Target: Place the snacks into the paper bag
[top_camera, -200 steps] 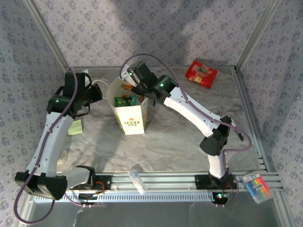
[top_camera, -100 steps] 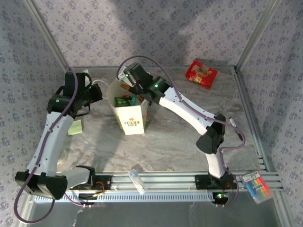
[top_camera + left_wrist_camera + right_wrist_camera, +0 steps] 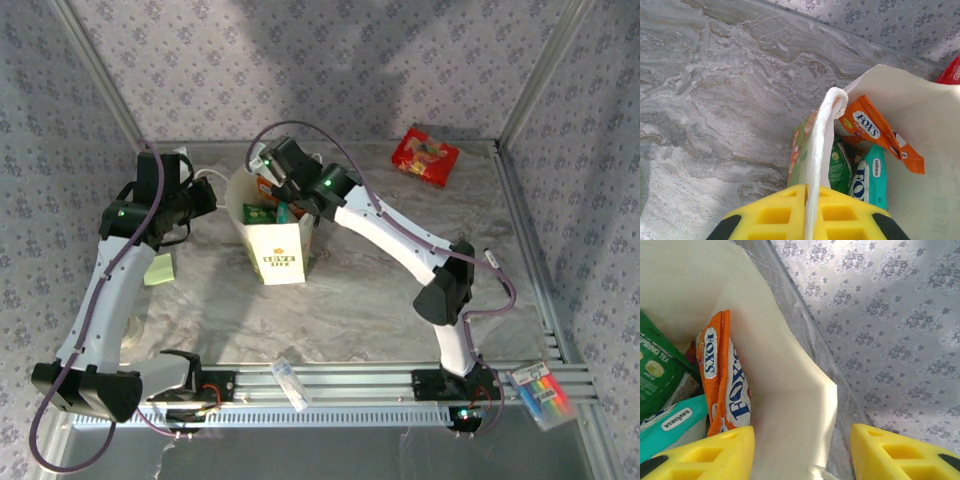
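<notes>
Left claw (image 3: 807,200) is clamping cream-white paper bag (image 3: 930,150) handle. Right claw (image 3: 802,460) is hanging with fingers apart, straddling its wall. Wrist views are showing orange foil packet (image 3: 722,380) and teal foil packet (image 3: 670,427) inside; top view is showing red foil packet (image 3: 425,157) lying far-right on grey surface (image 3: 360,290).

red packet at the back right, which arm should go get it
Right. The right gripper is open over the bag, and the red packet lies on that side. The left gripper is shut on the bag's handle.
</notes>
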{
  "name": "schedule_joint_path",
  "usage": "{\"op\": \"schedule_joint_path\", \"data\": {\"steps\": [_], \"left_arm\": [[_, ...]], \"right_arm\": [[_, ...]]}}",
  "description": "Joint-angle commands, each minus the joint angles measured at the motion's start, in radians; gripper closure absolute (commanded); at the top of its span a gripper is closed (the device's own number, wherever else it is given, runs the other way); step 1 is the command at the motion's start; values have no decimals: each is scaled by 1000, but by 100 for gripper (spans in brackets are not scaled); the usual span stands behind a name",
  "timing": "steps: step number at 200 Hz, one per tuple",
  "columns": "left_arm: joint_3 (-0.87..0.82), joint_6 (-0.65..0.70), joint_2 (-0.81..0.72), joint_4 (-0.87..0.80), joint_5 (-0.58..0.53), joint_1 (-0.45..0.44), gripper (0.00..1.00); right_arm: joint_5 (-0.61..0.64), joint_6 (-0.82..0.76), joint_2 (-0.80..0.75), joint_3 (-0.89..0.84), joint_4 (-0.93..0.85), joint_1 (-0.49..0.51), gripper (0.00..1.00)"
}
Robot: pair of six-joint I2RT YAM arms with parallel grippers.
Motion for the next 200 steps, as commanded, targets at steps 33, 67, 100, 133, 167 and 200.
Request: {"op": "schedule_joint_path", "data": {"steps": [33,67,100,133,167,200], "left_arm": [[27,7,-14,19,24,7,91],[27,4,-10,20,27,7,91],[32,5,-11,15,27,7,91],[35,4,-10,14,28,7,91],[36,10,-13,7,28,7,91],[46,12,-8,-5,27,7,91]], "right_arm": [[-60,107,-187,-38,-29,11,45],[-98,146,-321,-137,35,3,39],[-99,172,-434,-243,89,-21,33],[-79,219,-518,-334,99,-69,31],[-49,290,-599,-457,113,-118,30],[-29,392,-686,-593,127,-186,29]]}}
